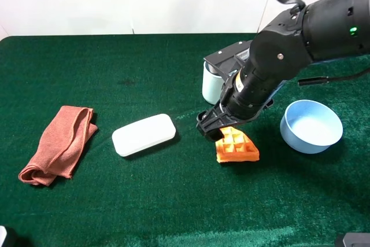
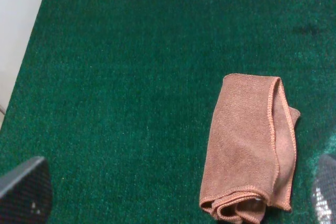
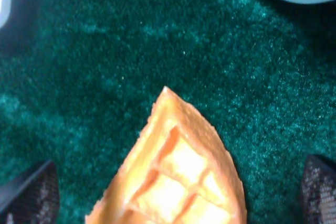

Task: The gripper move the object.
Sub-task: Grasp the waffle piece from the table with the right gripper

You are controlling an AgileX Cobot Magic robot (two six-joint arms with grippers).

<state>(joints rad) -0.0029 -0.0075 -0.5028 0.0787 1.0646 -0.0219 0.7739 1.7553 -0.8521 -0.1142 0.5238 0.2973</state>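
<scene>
1. Reaching in over the table (image 1: 173, 212), the right gripper (image 1: 213, 126) hangs low, with its tips close to the green surface.
2. Right jaw state: wide open. The two fingers (image 3: 29, 195) show at opposite edges of the right wrist view and hold nothing.
3. Waffle (image 3: 176, 182) position: in the gap between the right jaws, lying grid face up. Its pointed corner is directed away from the wrist. Bare table shows between the waffle and each finger, so neither finger touches it in that view.
4. Bowl (image 1: 311, 126) position: to the right of the waffle and the right jaws. It is pale blue, upright, and near the waffle but apart from it.
5. Cup (image 1: 210, 82) position: behind the right jaws, toward the far edge of the table. The arm hides part of it.
6. Box (image 1: 143, 134) position: beside the right jaws, on the side away from the bowl. It is white with rounded corners, lies flat, and is clear of the fingers.
7. Left gripper (image 2: 173, 198) jaw state: wide open, holding nothing.
8. Cloth (image 2: 252, 150) position: folded on the table, seen in the gap between the left jaws. It lies nearer one finger than the other, and neither finger touches it.
</scene>
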